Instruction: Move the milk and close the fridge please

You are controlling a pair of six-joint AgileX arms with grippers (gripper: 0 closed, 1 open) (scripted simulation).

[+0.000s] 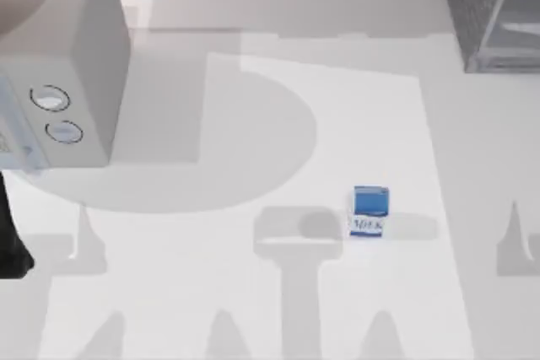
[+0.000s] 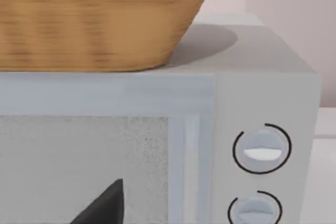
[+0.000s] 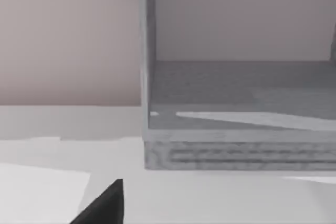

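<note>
The milk (image 1: 369, 212) stands upright on the white table (image 1: 253, 309), right of centre, blue top up, lettering toward the near edge, bare surface all round. Our left gripper (image 2: 102, 205) faces the light grey dial box (image 2: 262, 103) under a woven basket (image 2: 94, 19); our right gripper (image 3: 102, 205) faces the speckled fridge (image 3: 236, 129), its interior exposed. We cannot tell either gripper's finger spread.
</note>
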